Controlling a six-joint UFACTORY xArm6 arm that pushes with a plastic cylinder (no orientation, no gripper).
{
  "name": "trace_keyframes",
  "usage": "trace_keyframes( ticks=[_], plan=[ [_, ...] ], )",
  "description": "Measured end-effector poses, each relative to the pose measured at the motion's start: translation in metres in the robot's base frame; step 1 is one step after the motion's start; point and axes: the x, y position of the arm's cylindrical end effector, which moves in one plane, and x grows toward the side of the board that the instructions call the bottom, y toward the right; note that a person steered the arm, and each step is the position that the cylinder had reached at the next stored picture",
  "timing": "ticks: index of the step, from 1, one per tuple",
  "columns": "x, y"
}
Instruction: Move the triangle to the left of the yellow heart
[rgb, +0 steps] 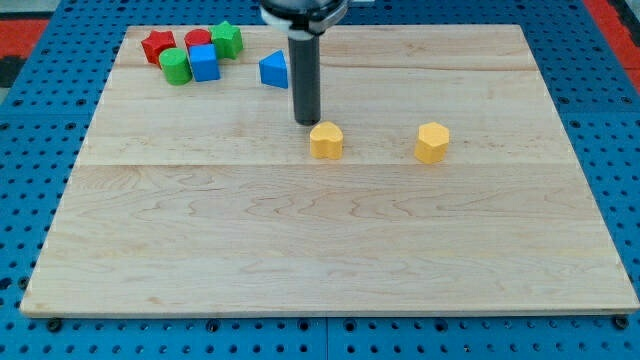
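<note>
- The blue triangle is sat near the view's top, a bit left of centre on the wooden board, and it's seen just to the left of the dark rod.
- My tip is found below and to the right of that triangle, close to it but whether they touch can't be made out from this angle.
- The yellow heart is placed right below-right of my tip, very nearly touching it or just beside it.
- No claw is fitted here, so nothing is spread, pressed together or pinched: it's only a straight rod, held upright over the board.
- A second yellow block, hexagon-ish, is parked well to the right of the heart, on about the same row.
- Up in the top-left corner a cluster is bunched together: a red block, star-like, another red block mostly hidden behind, a green cylinder, a blue cube and a green block with an odd shape.
- The triangle is set apart from that cluster, to its right.
- The board is laid on a blue pegboard surface.
</note>
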Motion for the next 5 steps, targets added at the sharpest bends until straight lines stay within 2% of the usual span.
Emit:
trace_keyframes(
  ticks=[1,2,3,4,5],
  plan=[
    [-0.027,0.030],
    [-0.036,0.073],
    [-0.083,0.072],
    [-0.102,0.029],
    [-0.102,-0.051]
  ],
)
